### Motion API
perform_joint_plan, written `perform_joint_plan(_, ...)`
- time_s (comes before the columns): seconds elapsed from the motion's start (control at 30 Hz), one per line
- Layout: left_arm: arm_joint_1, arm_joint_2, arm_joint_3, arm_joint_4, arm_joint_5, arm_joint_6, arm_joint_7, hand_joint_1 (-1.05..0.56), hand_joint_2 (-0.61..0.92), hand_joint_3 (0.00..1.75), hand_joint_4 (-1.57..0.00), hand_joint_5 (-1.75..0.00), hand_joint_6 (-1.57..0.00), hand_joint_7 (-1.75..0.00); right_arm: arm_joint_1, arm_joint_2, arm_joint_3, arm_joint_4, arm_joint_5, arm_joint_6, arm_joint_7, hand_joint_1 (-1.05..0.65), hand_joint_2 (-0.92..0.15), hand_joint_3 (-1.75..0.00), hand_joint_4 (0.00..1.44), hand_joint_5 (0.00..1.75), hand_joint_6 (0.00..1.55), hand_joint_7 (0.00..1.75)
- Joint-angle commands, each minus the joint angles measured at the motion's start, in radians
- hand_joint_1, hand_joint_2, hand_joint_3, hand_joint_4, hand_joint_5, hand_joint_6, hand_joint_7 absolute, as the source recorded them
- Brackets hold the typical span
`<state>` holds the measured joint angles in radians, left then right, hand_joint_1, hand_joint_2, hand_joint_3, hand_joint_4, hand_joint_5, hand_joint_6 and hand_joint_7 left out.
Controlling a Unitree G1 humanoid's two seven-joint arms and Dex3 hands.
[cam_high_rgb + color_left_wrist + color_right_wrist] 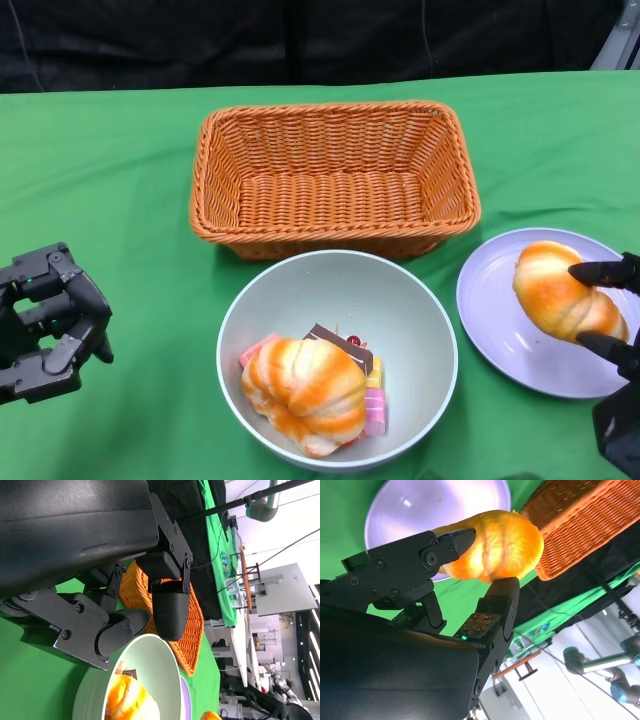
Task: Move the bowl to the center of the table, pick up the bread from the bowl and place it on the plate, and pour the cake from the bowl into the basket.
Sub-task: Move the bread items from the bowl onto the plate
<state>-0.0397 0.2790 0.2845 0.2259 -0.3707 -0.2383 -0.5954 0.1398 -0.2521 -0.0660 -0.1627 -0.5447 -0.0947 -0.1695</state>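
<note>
Holding a bread roll (562,290) over the lilac plate (500,335) near the right edge of the green worktop (120,190): right hand (610,312), fingers (451,542) pressed on opposite sides of the roll. In the right wrist view, roll pinched between black fingers with the plate behind it; whether the roll touches the plate cannot be told. Resting near the left edge: left hand (50,320), holding nothing, fingers partly curled and close together, well clear of the pale green bowl (250,325). In the left wrist view, its fingers (170,610) close together in front of the bowl rim and the basket. Sitting around the middle of the near edge: bowl, with a second bread roll (305,390) inside, lying on pieces of cake (365,385), pink, yellow and brown. Just behind the bowl, toward the far edge: woven orange basket (335,175). Plate just beside the bowl on its right.
</note>
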Motion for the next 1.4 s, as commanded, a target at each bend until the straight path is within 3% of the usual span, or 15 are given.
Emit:
perform_joint_plan(0.03,-0.004,0.017,0.008,-0.001,-0.013,0.004,-0.006,-0.07,0.6,0.98,-0.71,-1.66,-0.71,-1.42,-0.034,-0.01,0.009,0.066,-0.019,-0.04,-0.064,-0.14,-0.91,0.0,0.77,1.65,0.94,0.56)
perform_joint_plan(0.13,-0.004,0.015,0.006,-0.005,-0.011,0.009,-0.001,-0.08,0.59,0.97,-0.72,-1.67,-0.72,-1.41,-0.073,-0.018,0.036,0.176,-0.077,-0.06,-0.141,-0.15,-0.91,0.0,0.79,1.65,0.96,0.51)
perform_joint_plan(0.3,-0.005,0.014,0.006,-0.002,-0.01,0.001,-0.006,-0.07,0.6,0.98,-0.71,-1.66,-0.71,-1.4,-0.102,-0.025,0.068,0.244,-0.129,-0.05,-0.195,-0.13,-0.88,0.0,0.81,1.55,1.04,0.38)
perform_joint_plan(0.43,-0.002,0.014,0.004,-0.006,-0.005,0.0,-0.001,-0.07,0.59,0.98,-0.71,-1.67,-0.72,-1.41,-0.118,-0.023,0.08,0.272,-0.119,-0.047,-0.193,-0.1,-0.88,0.0,0.81,1.42,1.06,0.33)
perform_joint_plan(0.67,0.002,0.014,0.005,-0.01,-0.006,-0.001,-0.004,-0.08,0.59,0.99,-0.71,-1.67,-0.72,-1.4,-0.129,-0.029,0.136,0.244,-0.156,0.104,-0.091,-0.14,-0.89,0.0,0.81,1.37,1.07,0.25)
perform_joint_plan(0.77,0.002,0.013,0.003,-0.01,-0.002,-0.002,-0.001,-0.07,0.6,0.99,-0.7,-1.66,-0.72,-1.4,-0.113,-0.045,0.157,0.192,-0.17,0.186,0.005,-0.2,-0.89,0.0,0.77,1.22,1.07,0.15)
perform_joint_plan(0.83,0.001,0.013,0.002,-0.008,-0.001,-0.004,0.0,-0.07,0.6,0.99,-0.7,-1.66,-0.72,-1.41,-0.108,-0.049,0.164,0.168,-0.176,0.222,0.04,-0.22,-0.89,0.0,0.81,1.01,1.08,0.08)
perform_joint_plan(0.93,-0.001,0.012,0.003,-0.003,-0.002,-0.006,-0.003,-0.07,0.6,0.99,-0.7,-1.66,-0.72,-1.41,-0.096,-0.059,0.18,0.124,-0.189,0.273,0.097,-0.22,-0.89,0.0,0.83,0.95,1.08,0.05)
perform_joint_plan(0.97,-0.003,0.012,0.003,0.001,-0.004,-0.006,-0.005,-0.07,0.6,0.98,-0.71,-1.65,-0.72,-1.4,-0.088,-0.065,0.189,0.099,-0.199,0.301,0.133,-0.25,-0.9,0.0,0.83,0.67,0.99,0.02)
perform_joint_plan(1.03,-0.004,0.011,0.003,0.004,-0.006,-0.007,-0.007,-0.06,0.61,0.96,-0.71,-1.65,-0.72,-1.39,-0.079,-0.073,0.201,0.066,-0.211,0.338,0.176,-0.26,-0.9,0.0,0.9,0.38,0.94,0.01)
perform_joint_plan(1.1,-0.004,0.011,0.004,0.006,-0.003,-0.01,-0.005,-0.06,0.62,0.95,-0.71,-1.65,-0.72,-1.39,-0.07,-0.075,0.21,0.029,-0.22,0.371,0.216,-0.26,-0.91,0.0,0.92,0.32,0.93,0.0)
perform_joint_plan(1.2,-0.003,0.011,0.004,0.004,0.003,-0.014,0.002,-0.07,0.61,0.94,-0.73,-1.65,-0.74,-1.39,-0.051,-0.083,0.223,-0.04,-0.228,0.43,0.298,-0.3,-0.89,0.0,0.83,0.2,0.77,0.0)
perform_joint_plan(1.4,0.0,0.015,0.005,0.0,0.004,-0.012,0.002,-0.08,0.6,0.96,-0.73,-1.66,-0.74,-1.39,-0.044,-0.084,0.239,-0.091,-0.25,0.506,0.356,-0.34,-0.89,0.0,0.71,0.08,0.67,0.0)
